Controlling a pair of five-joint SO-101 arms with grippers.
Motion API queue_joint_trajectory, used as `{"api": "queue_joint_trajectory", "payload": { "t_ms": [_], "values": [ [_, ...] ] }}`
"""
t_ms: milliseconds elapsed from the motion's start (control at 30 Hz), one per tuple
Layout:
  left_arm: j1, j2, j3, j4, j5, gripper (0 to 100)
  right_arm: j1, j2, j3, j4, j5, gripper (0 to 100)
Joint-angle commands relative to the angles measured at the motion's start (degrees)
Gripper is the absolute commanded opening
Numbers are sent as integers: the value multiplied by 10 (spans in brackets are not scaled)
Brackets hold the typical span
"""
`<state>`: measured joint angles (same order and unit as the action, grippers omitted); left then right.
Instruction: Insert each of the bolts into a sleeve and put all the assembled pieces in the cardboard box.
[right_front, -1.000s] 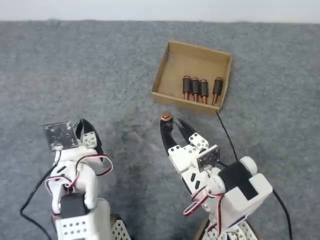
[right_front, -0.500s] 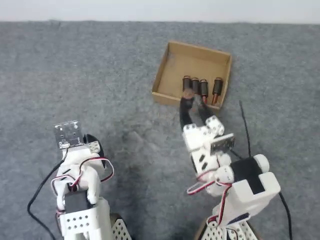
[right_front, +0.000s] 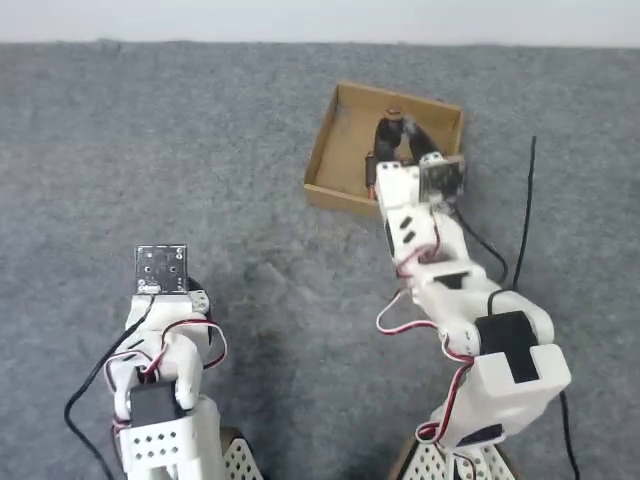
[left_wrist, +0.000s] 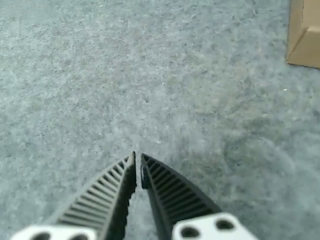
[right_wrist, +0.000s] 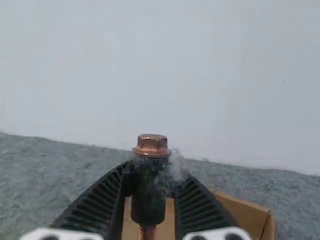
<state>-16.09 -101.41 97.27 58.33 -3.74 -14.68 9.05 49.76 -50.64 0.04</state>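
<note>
Right claw (right_front: 397, 128) pinches an assembled piece: copper-coloured hex-head metal bolt (right_wrist: 151, 145) seated in a black cylindrical sleeve (right_wrist: 148, 200). This bolt-to-sleeve step looks done.

The piece sits between the ribbed black fingers (right_wrist: 102, 197). The bolt head pokes out past the fingertips and the shank end shows back toward the palm. The piece stands roughly upright in the grip.

In the high view the right claw hangs over the open brown cardboard box (right_front: 322, 150), which is straight below it, and the back wall is just ahead of the fingertips. The piece does not look set down yet.

One more dark sleeved piece (right_front: 372, 168) peeks out on the box floor just beside and under the claw. The arm hides the rest of the floor, so the count inside can't be told.

Judgement: late in the task. What's left for this piece is lowering it and letting go inside the box.

Left claw (left_wrist: 138, 161) has its fingers pressed together with nothing between them. It points at grey felt-like table cover (left_wrist: 150, 75), with a box corner (left_wrist: 303, 35) well ahead and off to one side.
</note>
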Motion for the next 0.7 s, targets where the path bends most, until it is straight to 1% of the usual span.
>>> {"api": "queue_joint_trajectory", "payload": {
  "t_ms": [0, 200, 400, 533, 667],
  "values": [
    [1, 7, -5, 3, -11, 9, 9, -7, -95, 155, 8, 6],
    [1, 7, -5, 3, -12, 9, 9, -5, -208, 402, 8, 6],
    [1, 7, -5, 3, -12, 9, 8, -1, -352, 689, 8, 6],
    [1, 7, -5, 3, -12, 9, 13, 20, -420, 788, 8, 6],
    [1, 7, -5, 3, -12, 9, 36, 80, -484, 827, 8, 6]
  ]
}}
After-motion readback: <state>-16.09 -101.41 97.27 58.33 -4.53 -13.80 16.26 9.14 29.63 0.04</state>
